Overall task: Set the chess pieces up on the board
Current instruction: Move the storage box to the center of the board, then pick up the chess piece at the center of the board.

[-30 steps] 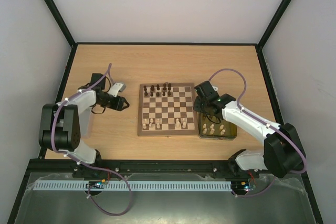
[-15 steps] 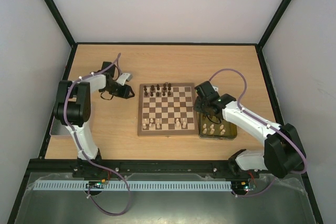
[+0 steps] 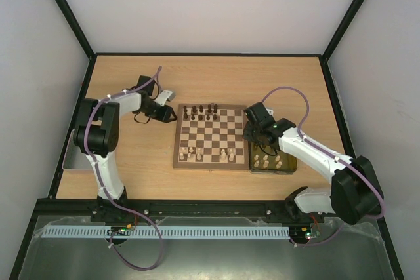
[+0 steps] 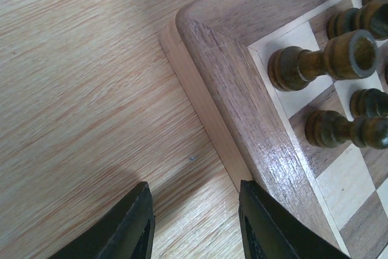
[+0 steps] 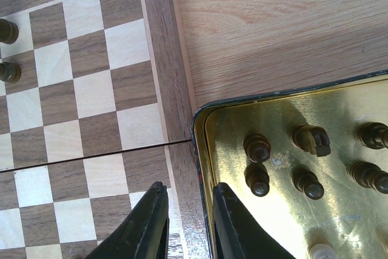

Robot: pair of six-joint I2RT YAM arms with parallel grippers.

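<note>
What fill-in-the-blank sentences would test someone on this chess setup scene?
The pieces along the far edge of the board are ____ brown. The tray beside the board's right side is ____ coloured. The left hand is at the board's far ____ corner. Missing words: dark; gold; left.

Board (image 3: 211,137): one. Dark chess pieces (image 3: 200,117) on it, ranked along its 12 o'clock edge: roughly nine, too small for a firm count. Pale pieces (image 3: 190,154) along its 6 o'clock edge: about ten. Gold tray (image 5: 267,228): one, at the board's 3 o'clock, holding six dark pieces (image 5: 257,147) and at least one pale piece (image 5: 321,251) in the right wrist view. Grey tray (image 3: 73,164): one, toward 8 o'clock. Robot arms: two, left arm (image 3: 98,132) and right arm (image 3: 308,151).
</note>
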